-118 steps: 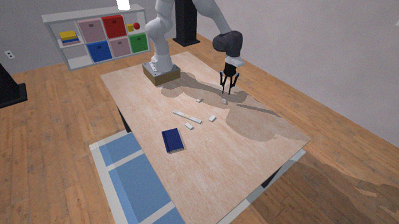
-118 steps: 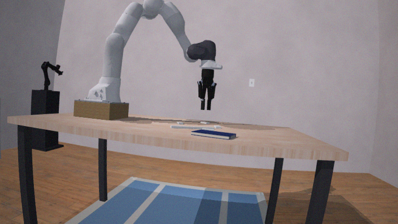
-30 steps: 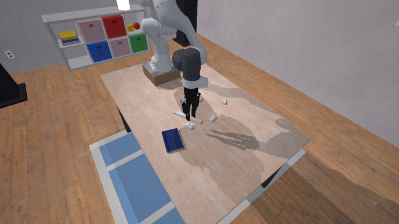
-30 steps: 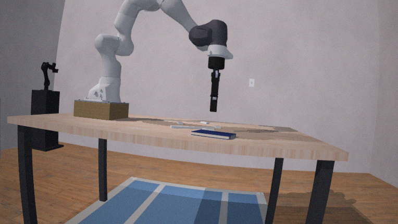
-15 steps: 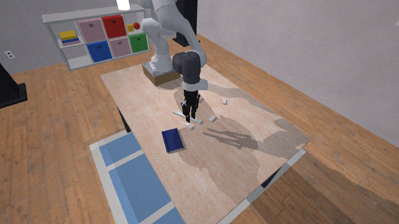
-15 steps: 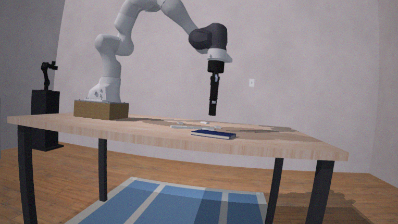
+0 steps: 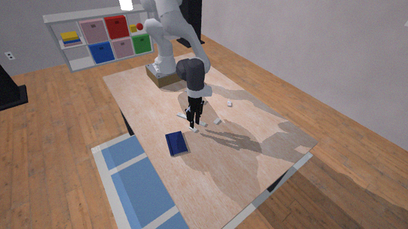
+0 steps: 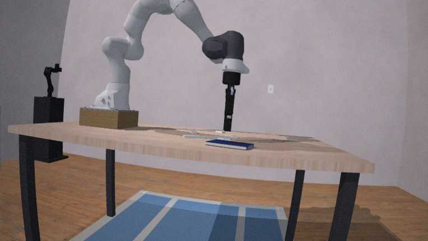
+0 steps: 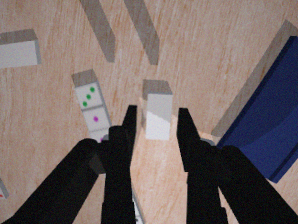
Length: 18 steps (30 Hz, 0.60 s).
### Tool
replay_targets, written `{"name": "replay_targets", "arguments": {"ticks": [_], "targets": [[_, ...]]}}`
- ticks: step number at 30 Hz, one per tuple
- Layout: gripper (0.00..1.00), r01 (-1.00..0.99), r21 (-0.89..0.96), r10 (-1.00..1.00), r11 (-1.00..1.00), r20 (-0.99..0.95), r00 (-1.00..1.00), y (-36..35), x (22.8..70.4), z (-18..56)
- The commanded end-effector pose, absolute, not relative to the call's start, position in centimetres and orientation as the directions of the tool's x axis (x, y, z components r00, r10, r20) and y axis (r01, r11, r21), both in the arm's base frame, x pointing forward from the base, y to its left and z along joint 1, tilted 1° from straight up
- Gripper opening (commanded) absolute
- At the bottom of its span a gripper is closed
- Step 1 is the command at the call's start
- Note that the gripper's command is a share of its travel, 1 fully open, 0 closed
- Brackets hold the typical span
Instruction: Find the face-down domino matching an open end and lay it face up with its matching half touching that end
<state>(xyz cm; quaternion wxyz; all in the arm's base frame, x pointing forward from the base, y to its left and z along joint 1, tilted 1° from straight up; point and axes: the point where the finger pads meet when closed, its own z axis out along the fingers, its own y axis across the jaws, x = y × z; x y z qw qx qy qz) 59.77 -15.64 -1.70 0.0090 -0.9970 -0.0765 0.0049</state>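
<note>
A line of face-up dominoes (image 7: 191, 119) lies flat on the wooden table; in the wrist view its end domino (image 9: 89, 103) shows green pips and one magenta pip. A blank, face-down domino (image 9: 157, 111) lies just beside the line, also seen in the top view (image 7: 193, 129). My gripper (image 9: 157, 120) (image 7: 192, 124) points straight down with its tips low at the table, and it also shows in the exterior view (image 8: 227, 127). Its fingers stand partly open on either side of this domino, with narrow gaps. Another face-down domino (image 7: 217, 120) lies to the right, and it shows in the wrist view (image 9: 16, 51).
A blue book (image 7: 176, 144) lies flat close in front of the dominoes, also in the wrist view (image 9: 266, 123). One more small domino (image 7: 229, 103) lies farther back right. The arm's wooden base block (image 7: 163, 76) stands at the table's far end.
</note>
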Motion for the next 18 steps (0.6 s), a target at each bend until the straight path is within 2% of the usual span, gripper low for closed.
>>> {"name": "replay_targets", "arguments": {"ticks": [1,18], "targets": [[0.33,0.151,-0.011,0.151,-0.988,0.002,0.988,-15.8,60.2,-2.3],[0.33,0.151,-0.011,0.151,-0.988,0.002,0.988,-15.8,60.2,-4.1]]}}
